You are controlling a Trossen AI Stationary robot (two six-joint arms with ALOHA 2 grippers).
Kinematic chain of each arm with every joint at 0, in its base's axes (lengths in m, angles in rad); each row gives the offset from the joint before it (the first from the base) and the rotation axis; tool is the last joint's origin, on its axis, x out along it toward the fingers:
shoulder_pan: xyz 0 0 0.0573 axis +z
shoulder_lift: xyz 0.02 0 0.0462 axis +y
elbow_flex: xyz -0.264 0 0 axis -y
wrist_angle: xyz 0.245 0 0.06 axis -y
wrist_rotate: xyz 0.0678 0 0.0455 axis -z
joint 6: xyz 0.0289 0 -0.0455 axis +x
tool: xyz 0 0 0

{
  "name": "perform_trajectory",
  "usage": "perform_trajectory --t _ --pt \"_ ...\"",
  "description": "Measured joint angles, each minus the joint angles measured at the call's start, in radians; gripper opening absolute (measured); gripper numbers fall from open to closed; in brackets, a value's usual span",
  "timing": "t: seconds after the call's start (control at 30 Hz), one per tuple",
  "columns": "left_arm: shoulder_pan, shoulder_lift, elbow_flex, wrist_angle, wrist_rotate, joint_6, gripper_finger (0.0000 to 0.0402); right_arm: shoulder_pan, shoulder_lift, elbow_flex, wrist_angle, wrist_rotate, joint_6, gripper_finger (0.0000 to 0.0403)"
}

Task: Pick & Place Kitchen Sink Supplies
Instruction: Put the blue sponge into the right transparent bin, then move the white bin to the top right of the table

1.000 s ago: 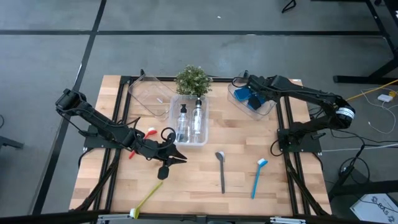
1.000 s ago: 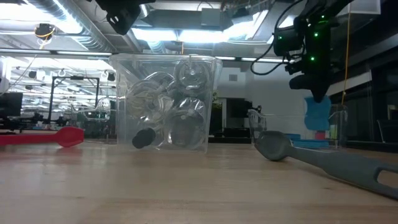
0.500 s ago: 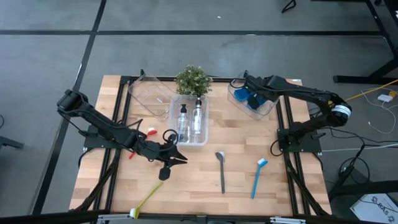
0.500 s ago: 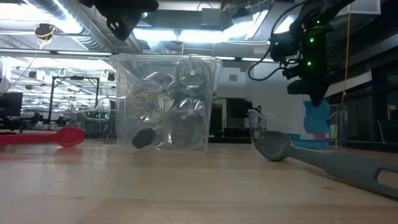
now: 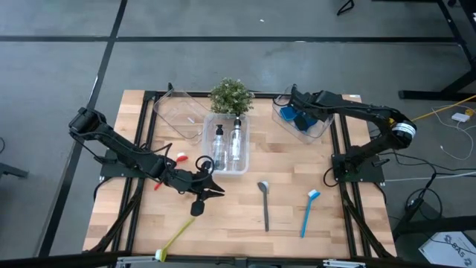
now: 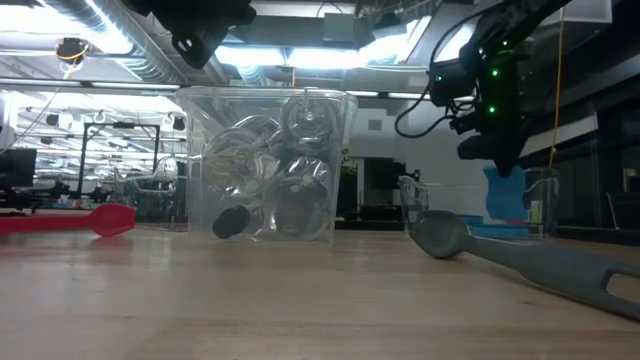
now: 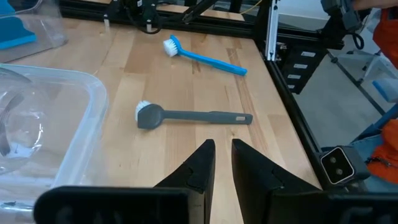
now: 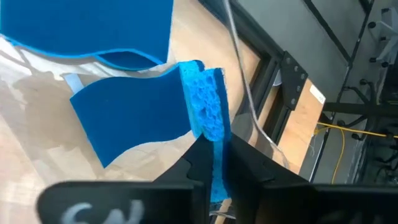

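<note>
My right gripper [image 5: 296, 112] is shut on a blue wavy-edged sponge [image 8: 205, 106] inside the clear bin [image 5: 316, 132] at the table's far right. Two more blue sponges [image 8: 134, 118] lie in that bin beside it. My left gripper [image 5: 216, 187] hovers slightly open over the table's middle left, with nothing between its fingers [image 7: 222, 155]. A grey brush [image 5: 265, 202], a blue brush [image 5: 309, 212] and a yellow-green brush [image 5: 175, 238] lie flat on the table. A red brush [image 5: 178, 158] lies partly under the left arm. My right gripper pinches the sponge's thin end [image 8: 214, 146] between its two fingers, which slant down from above. The sponge stands on edge and hangs below the fingers [image 6: 505, 190] within the bin's walls. I cannot tell whether its lower end touches the sponges beneath.
A clear bin [image 5: 245, 165] with two pump bottles [image 5: 227, 141] stands in the middle. A small potted plant [image 5: 232, 95] is behind it, and an empty clear bin [image 5: 178, 112] at the far left. Bare wood lies between the brushes near the front edge.
My right gripper has sunk a little into the far-right bin, carrying the blue sponge down with it. The sponge stays on edge in the hold.
</note>
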Motion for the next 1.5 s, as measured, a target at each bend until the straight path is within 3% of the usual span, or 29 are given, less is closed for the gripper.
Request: perform_trajectory --t 0.43,0.9,1.27,1.5 --pt "0.000 0.000 0.000 0.001 0.023 -0.019 0.0047 0.000 0.002 0.000 0.015 -0.122 0.003 0.0142" --pt "0.000 0.000 0.000 0.003 0.023 -0.026 0.0047 0.000 0.002 0.000 0.118 -0.460 -0.122 0.0214" --pt "0.000 0.000 0.000 0.005 0.023 -0.027 0.0047 0.000 0.002 0.000 0.149 -0.470 -0.181 0.0226" --pt "0.000 0.000 0.000 0.004 0.023 -0.051 0.0047 0.000 0.002 0.000 0.152 -0.472 -0.132 0.0226"
